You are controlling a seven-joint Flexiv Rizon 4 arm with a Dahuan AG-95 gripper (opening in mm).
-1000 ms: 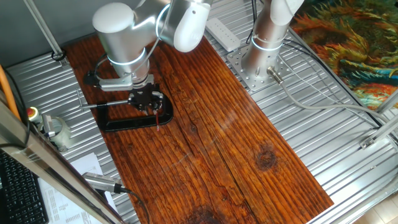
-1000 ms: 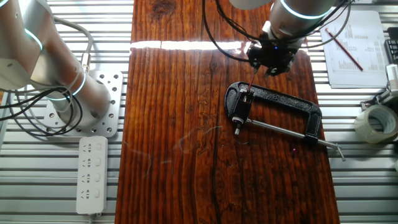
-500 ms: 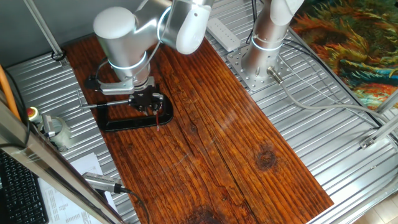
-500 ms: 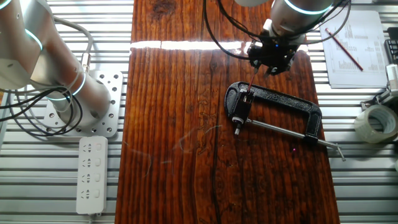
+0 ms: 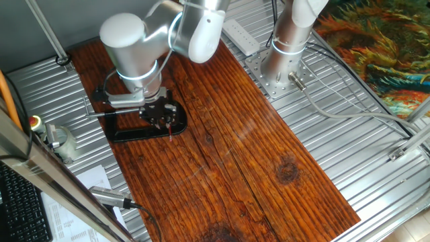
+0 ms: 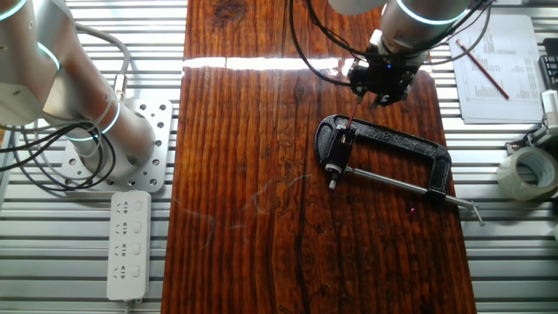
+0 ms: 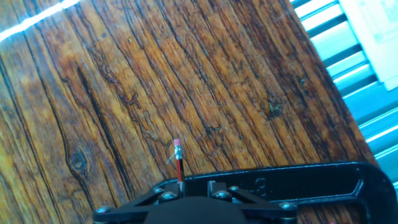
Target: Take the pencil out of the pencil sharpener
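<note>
The big wooden board (image 6: 261, 174) fills the middle of both fixed views, with ribbed metal table (image 6: 87, 262) around it. The silver arm (image 5: 131, 47) reaches down at the upper left of one fixed view, and in from the top right of the other.

A black clamp (image 6: 392, 144) lies flat on the board, right of the middle in the other fixed view. Its thin metal rod (image 6: 384, 181) runs along its lower side.

The gripper (image 6: 381, 87) hangs just above the top of the clamp in that view. In one fixed view the gripper (image 5: 158, 115) is over the clamp's end. The fingers are slightly apart; the hand view shows their tips at the bottom edge.

The pencil (image 7: 178, 163) is a thin red stick with a pale tip, at the bottom middle of the hand view. It stands up from the clamp's end. In one fixed view it is a tiny red line (image 5: 170, 128) just below the gripper.

The sharpener (image 6: 343, 133) is a small black block in the clamp's left end. It is too small to see well.

I think the job is only starting. The pencil looks like it is still stuck in. The gripper is near it but does not seem to hold it. It still has to grab the pencil and pull it out.
</note>
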